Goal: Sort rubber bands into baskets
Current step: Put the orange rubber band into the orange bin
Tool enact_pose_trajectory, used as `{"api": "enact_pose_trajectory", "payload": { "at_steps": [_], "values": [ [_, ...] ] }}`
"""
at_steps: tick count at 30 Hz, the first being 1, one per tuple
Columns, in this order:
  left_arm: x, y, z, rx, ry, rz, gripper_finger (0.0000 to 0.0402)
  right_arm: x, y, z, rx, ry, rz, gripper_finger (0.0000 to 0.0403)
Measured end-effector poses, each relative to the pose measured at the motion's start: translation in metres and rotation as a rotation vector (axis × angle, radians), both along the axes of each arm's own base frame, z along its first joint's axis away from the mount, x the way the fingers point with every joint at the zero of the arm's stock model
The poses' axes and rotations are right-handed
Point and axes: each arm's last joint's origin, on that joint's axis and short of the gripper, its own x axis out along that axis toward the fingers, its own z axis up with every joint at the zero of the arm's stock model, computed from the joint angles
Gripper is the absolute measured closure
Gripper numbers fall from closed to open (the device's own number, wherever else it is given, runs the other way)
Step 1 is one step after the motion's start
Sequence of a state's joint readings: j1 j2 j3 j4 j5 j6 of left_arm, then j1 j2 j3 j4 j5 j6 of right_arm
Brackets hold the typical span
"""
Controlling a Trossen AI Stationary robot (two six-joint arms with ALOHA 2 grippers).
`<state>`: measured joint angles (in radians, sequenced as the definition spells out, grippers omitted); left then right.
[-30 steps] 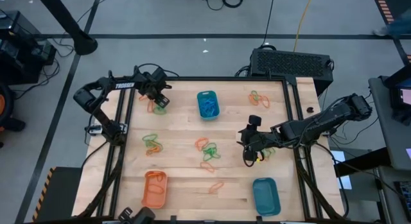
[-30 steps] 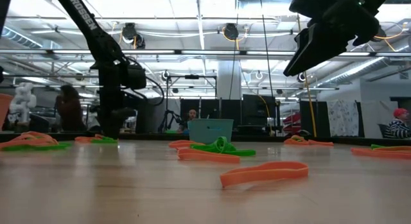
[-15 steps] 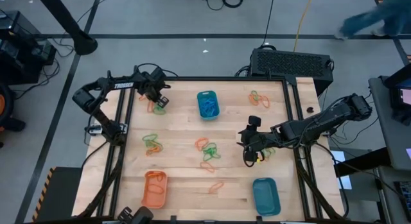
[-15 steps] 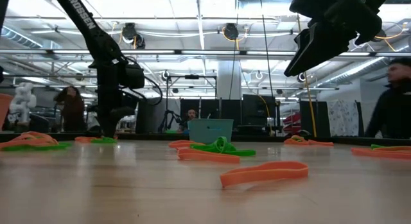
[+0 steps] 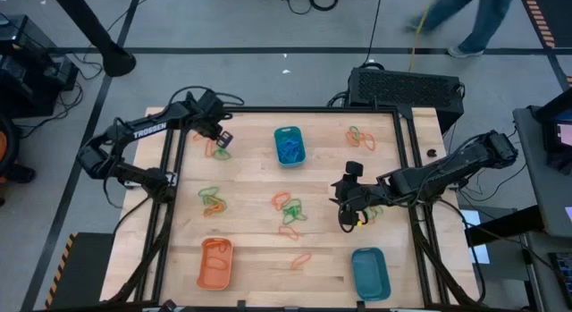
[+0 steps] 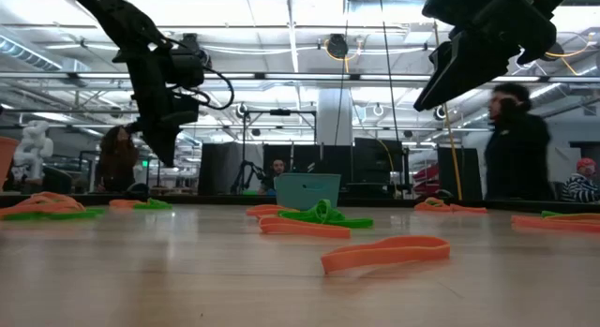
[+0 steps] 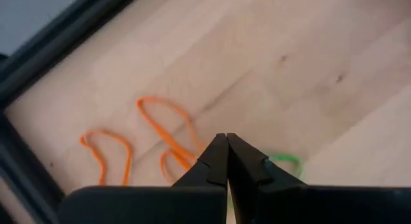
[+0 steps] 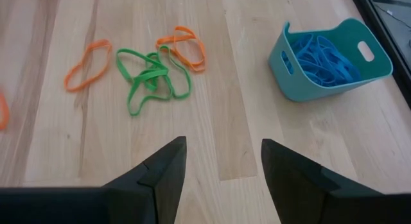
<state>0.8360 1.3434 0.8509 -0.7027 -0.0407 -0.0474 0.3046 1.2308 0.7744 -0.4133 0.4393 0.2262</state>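
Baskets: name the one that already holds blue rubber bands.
The teal basket at the table's far middle; it holds blue bands. The near-right teal basket looks empty; the orange basket holds orange ones.

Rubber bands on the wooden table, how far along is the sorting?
Done: blue loops sit in the far teal plastic basket, orange ones in the orange plastic basket. In hand: the left pincer hangs shut over the far-left orange and green pile; whether it caught one is unclear. The right pincer hovers open. Left: several orange and green clusters across the table.
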Motion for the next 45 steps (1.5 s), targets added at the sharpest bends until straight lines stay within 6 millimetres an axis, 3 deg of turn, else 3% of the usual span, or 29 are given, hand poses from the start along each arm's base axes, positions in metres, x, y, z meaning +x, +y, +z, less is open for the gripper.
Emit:
{"api": "enact_pose_trajectory", "payload": {
  "at_steps": [4,13,19,27,37,40,45],
  "values": [
    [-0.001,0.001,-0.006,-0.017,0.053,0.034,0.0375,0.001,0.000,0.001,0.003,-0.011,0.000,0.0209],
    [0.008,0.010,-0.041,-0.104,0.151,0.007,0.0281,0.001,0.000,0.001,0.004,-0.016,0.001,0.0209],
    [0.012,0.015,-0.052,-0.112,0.168,0.004,0.0229,0.001,0.000,0.001,0.004,-0.016,0.002,0.0209],
    [0.014,0.021,-0.064,-0.074,0.241,0.031,0.0206,0.001,0.000,0.001,0.004,-0.016,0.001,0.0209],
    [0.010,0.028,-0.073,-0.124,0.229,-0.007,0.0220,0.001,0.000,0.001,0.003,-0.016,0.002,0.0209],
    [0.007,0.030,-0.072,-0.149,0.194,0.002,0.0264,0.001,0.000,0.001,0.003,-0.016,0.002,0.0209],
    [0.004,0.033,-0.072,-0.162,0.176,0.023,0.0380,0.001,0.000,0.001,-0.002,-0.015,0.007,0.0209]
  ]
}}
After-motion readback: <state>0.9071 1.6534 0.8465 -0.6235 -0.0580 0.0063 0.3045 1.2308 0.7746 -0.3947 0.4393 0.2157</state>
